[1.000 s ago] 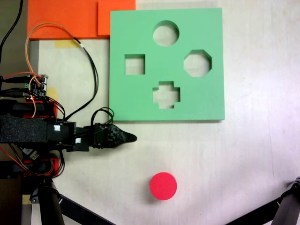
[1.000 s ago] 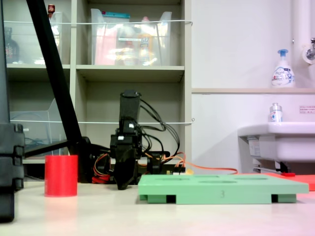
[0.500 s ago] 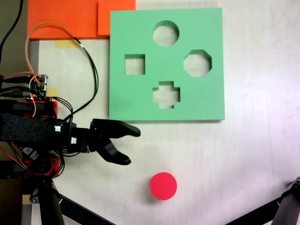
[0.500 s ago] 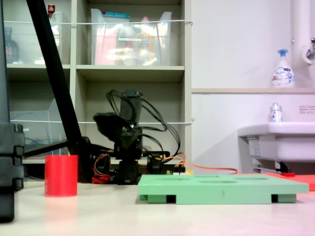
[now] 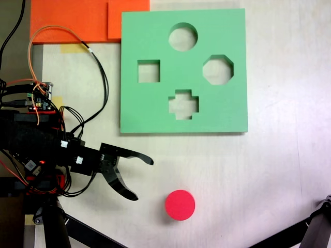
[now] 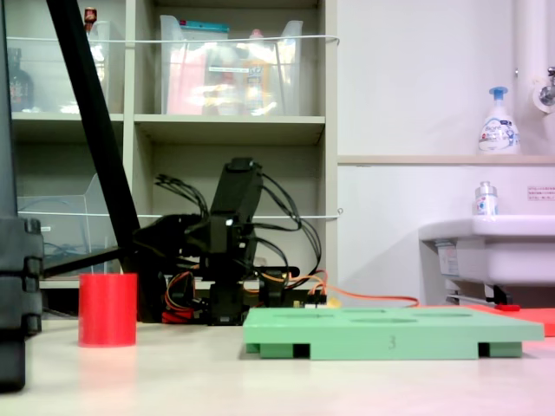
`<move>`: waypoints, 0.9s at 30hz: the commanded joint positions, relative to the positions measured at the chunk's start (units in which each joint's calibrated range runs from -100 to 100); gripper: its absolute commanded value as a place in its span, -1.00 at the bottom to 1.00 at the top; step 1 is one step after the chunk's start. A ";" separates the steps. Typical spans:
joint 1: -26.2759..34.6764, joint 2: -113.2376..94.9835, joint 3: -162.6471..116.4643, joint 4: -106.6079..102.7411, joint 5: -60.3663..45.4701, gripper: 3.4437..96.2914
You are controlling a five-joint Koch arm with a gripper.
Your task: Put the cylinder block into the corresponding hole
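1 claw [image 5: 143,179] spread wide, near cylinder block [image 5: 180,205], apart from it

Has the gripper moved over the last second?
Yes. The gripper has opened and swung away from the green board, toward the cylinder block.

Gripper [image 5: 144,178] agape nr cylinder block [image 5: 180,205]
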 commanded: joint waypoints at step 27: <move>-2.69 93.45 34.31 41.87 0.44 0.83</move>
